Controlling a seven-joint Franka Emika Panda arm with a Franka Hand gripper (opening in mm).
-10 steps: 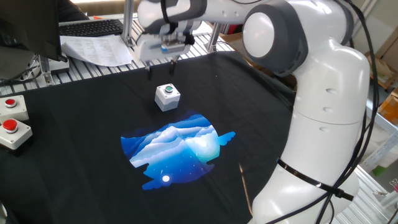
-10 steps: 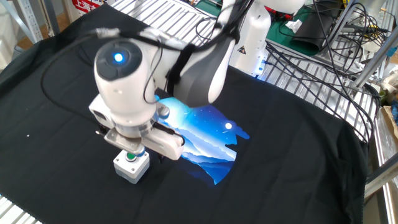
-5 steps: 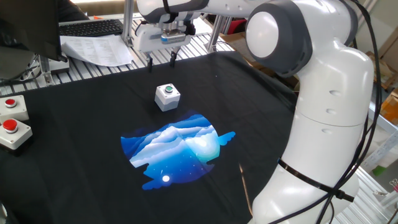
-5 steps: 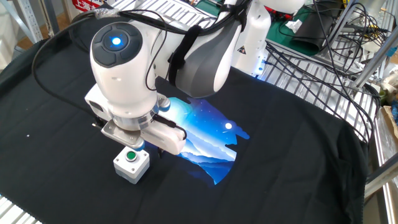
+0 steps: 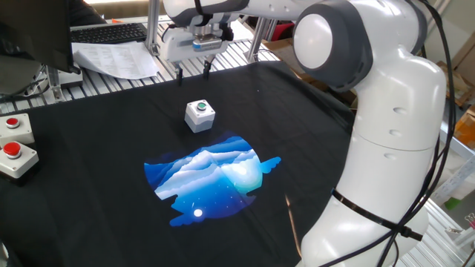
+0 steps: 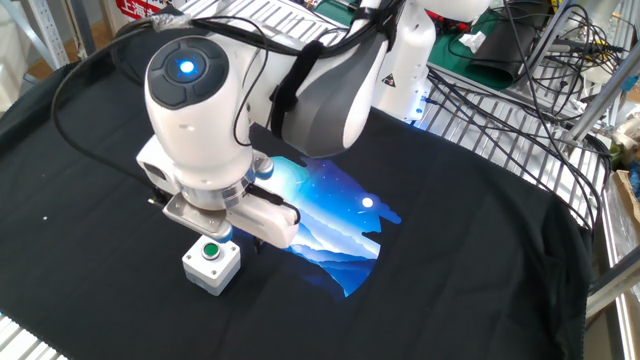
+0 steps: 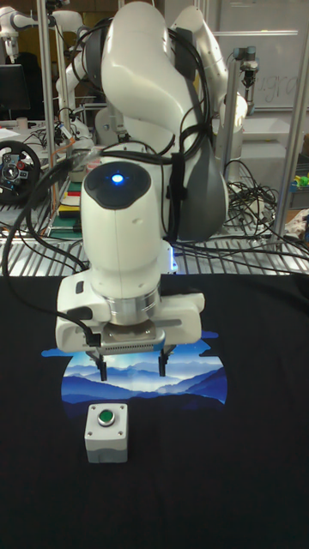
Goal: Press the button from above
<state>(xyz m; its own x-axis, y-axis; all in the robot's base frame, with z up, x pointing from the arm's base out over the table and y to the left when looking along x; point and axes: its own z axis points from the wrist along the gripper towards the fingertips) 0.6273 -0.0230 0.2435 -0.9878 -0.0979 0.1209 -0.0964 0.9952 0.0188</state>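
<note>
The button (image 5: 199,107) is small, round and green, set in the top of a light-grey box (image 5: 200,119) on the black cloth. It also shows in the other fixed view (image 6: 211,250) and in the tall view (image 7: 106,417). My gripper (image 7: 133,369) hangs above the cloth, higher than the box and not touching it. It is open, with a wide gap between its two dark fingertips and nothing between them. In one fixed view the gripper (image 5: 193,73) sits up and behind the box. In the other fixed view the hand hides one of the fingertips.
Two off-white boxes with red buttons (image 5: 12,152) stand at the left edge. A blue and white picture (image 5: 211,178) lies on the cloth in front of the grey box. A keyboard and papers (image 5: 111,33) lie behind the cloth. The arm's white base (image 5: 386,148) fills the right side.
Since a second ago the gripper has risen away from the button box. Over the last half second nothing has moved.
</note>
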